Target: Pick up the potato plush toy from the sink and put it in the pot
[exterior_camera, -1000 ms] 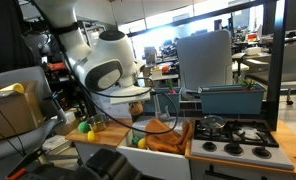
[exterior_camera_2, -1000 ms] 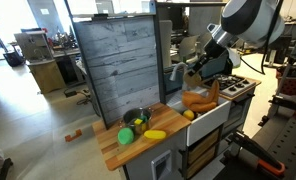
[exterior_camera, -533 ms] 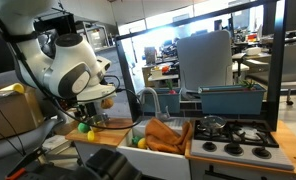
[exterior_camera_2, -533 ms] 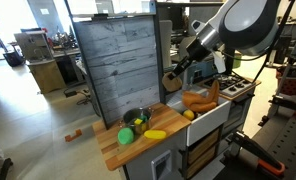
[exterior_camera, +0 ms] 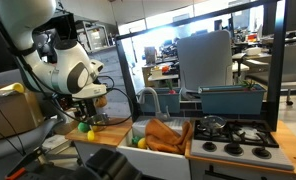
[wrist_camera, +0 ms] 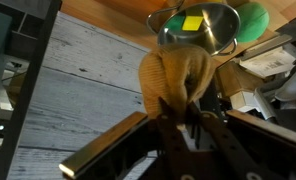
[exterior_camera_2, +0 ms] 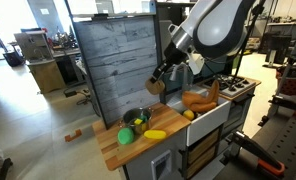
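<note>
Carrying potato plush toy [exterior_camera_2: 156, 85] nearer the pot [exterior_camera_2: 130, 115] than before.

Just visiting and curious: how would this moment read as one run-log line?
stage: carrying | gripper: shut on potato plush toy | toy: in the air, not yet in pot | pot: on counter, yellow item inside

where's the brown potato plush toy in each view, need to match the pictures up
Exterior view: the brown potato plush toy hangs in the gripper at picture centre, above the small shiny metal pot.
Exterior view: left of centre, held in the white arm's gripper.
Wrist view: centre, with the pot above it.
Shared landmark: the green ball beside the pot.
</note>
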You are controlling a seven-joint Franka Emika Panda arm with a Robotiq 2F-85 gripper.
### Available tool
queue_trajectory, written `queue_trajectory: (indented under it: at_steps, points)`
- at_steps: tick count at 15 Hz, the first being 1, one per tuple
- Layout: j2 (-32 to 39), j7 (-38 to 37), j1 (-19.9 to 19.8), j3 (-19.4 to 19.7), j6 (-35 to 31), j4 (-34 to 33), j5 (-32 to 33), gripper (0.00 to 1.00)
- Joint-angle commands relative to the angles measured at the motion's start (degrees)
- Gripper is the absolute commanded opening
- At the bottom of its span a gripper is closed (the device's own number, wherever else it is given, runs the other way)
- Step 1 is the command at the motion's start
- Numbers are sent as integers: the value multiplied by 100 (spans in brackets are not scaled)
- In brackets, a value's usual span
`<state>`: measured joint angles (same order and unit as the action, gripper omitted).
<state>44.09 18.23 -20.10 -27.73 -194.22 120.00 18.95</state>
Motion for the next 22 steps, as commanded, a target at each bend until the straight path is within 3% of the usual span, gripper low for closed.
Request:
queue_trajectory:
  at_steps: [1,5,10,14,22]
  points:
    - [-42,-425,415,285,815,-421,-111,5]
    - [-24,-439,892,760,1332,-711,-386,5]
    - [-6,-363,1428,1260,1160,-771,-454,5]
    - [-7,-378,1698,1465,1186,-835,-454,5]
    - [-63,-415,1863,1739,1177,-782,-464,5]
